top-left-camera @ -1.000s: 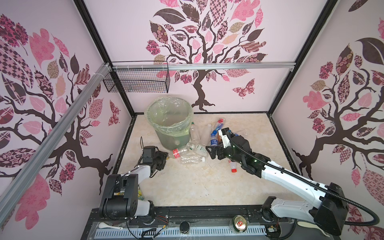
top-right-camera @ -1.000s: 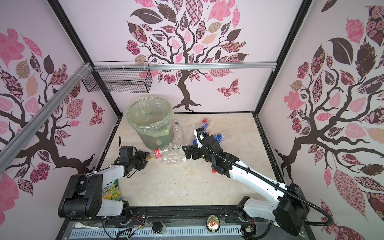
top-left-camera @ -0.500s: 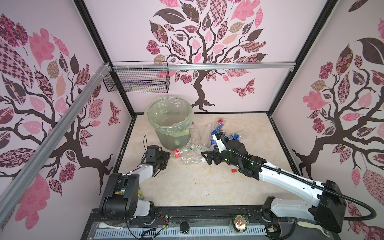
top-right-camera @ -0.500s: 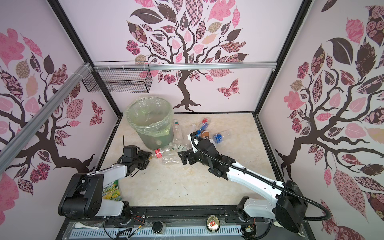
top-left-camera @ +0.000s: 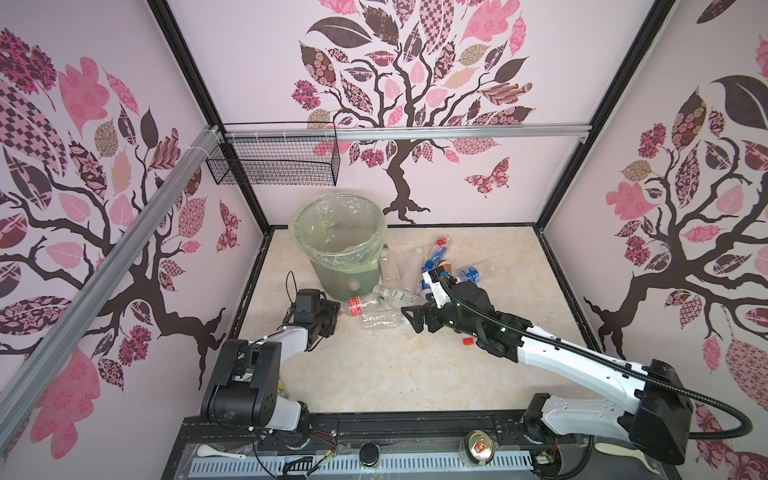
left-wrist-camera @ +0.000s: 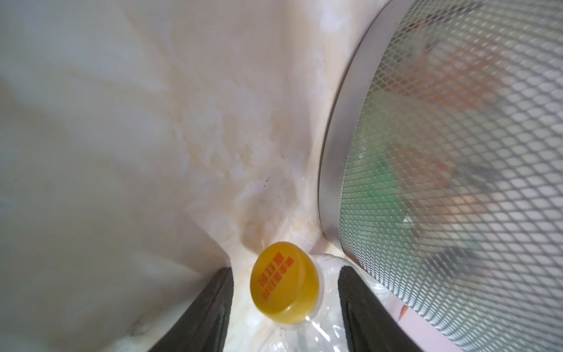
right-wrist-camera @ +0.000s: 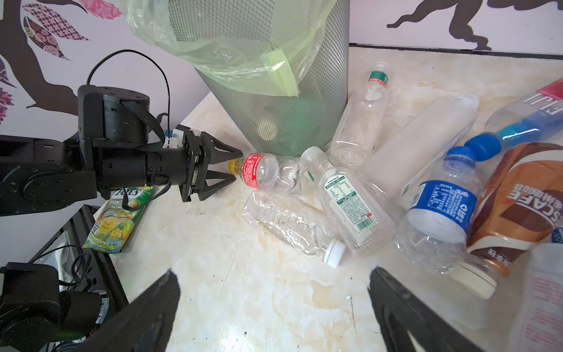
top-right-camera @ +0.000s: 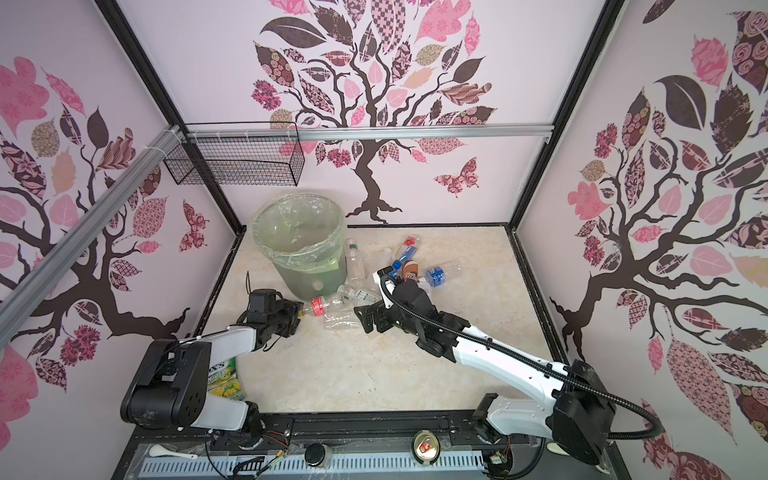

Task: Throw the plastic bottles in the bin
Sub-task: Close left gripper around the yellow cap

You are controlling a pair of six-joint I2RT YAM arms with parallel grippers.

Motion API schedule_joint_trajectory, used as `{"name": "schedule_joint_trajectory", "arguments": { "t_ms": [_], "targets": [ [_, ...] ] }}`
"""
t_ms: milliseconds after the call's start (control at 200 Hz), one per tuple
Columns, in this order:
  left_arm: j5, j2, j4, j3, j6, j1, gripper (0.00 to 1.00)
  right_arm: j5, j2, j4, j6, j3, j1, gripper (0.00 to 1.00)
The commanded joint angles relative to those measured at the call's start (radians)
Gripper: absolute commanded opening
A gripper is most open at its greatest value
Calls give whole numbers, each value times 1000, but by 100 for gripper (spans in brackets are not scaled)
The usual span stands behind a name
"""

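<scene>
The bin (top-left-camera: 345, 278) (top-right-camera: 307, 278) stands at the back left, lined with a pale green bag. A clear bottle with a red label (top-left-camera: 357, 302) (top-right-camera: 322, 306) (right-wrist-camera: 262, 173) lies at its foot. My left gripper (top-left-camera: 334, 309) (top-right-camera: 298, 313) (right-wrist-camera: 236, 165) is open, and its fingers flank that bottle's yellow cap (left-wrist-camera: 285, 282) with gaps on both sides. My right gripper (top-left-camera: 415, 320) (top-right-camera: 365, 320) (right-wrist-camera: 274, 272) is open wide, well above bare table just short of a crushed clear bottle (top-left-camera: 382, 320) (right-wrist-camera: 289, 225). Several more plastic bottles (top-left-camera: 432, 266) (right-wrist-camera: 441, 204) lie piled to the right of the bin.
A green and yellow snack packet (right-wrist-camera: 118, 213) (top-right-camera: 220, 378) lies by the left arm's base. A bottle's red cap (top-left-camera: 468, 341) shows beside the right arm. A black wire basket (top-left-camera: 274, 166) hangs on the back wall. A metal can (top-left-camera: 478, 446) stands on the front rail.
My right gripper has moved only a little, near the crushed bottle. My left gripper has barely moved, and its fingers still flank the yellow cap.
</scene>
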Motion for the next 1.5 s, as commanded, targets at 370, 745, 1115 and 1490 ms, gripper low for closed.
{"name": "schedule_joint_trajectory", "arguments": {
  "t_ms": [370, 745, 1115, 1490],
  "targets": [
    [-58, -13, 14, -22, -129, -18, 61, 17, -52, 3, 4, -16, 2, 100],
    [-54, 79, 89, -26, -138, -28, 51, 43, -86, -8, -14, -39, 3, 99],
    [-108, 33, 90, -79, -90, -13, 34, 27, -65, 32, 3, -62, 1, 100],
    [-28, -4, 169, -165, -69, 100, 27, 27, -54, 70, 32, -106, 3, 100]
  ]
}}
